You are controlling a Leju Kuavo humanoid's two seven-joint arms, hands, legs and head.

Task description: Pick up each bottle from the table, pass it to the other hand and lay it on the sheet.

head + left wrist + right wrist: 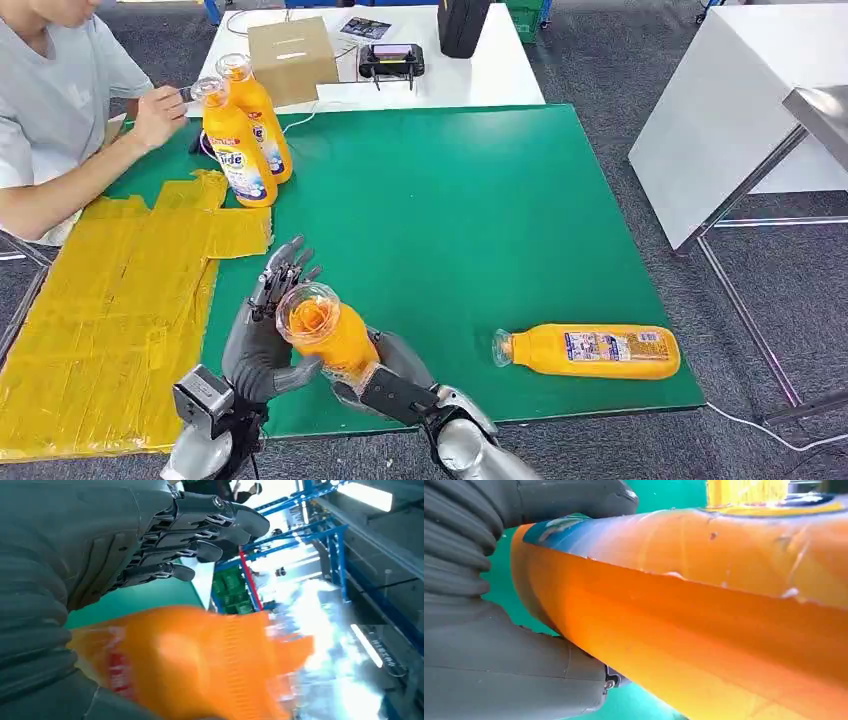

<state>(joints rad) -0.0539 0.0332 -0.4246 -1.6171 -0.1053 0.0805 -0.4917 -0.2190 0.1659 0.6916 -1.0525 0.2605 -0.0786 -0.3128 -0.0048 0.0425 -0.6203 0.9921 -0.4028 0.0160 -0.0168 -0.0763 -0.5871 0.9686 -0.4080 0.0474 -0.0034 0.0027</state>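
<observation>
Orange liquid fills the held bottle (pixel 325 335), which I see gripped low by my right hand (pixel 395 375) above the green table (pixel 450 220) near edge. My left hand (pixel 262 335) sits against its side, fingers spread, thumb underneath. Another full bottle (pixel 590 351) lies right; two standing bottles (pixel 245 130) near the yellow sheet (pixel 110 300).

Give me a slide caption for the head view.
Right hand holds an orange bottle beside the open left hand over the green table.

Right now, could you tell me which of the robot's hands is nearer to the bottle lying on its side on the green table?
The right hand: it sits nearer the lying bottle, though apart from it, gripping another bottle. The left hand is farther, beyond that held bottle.
</observation>
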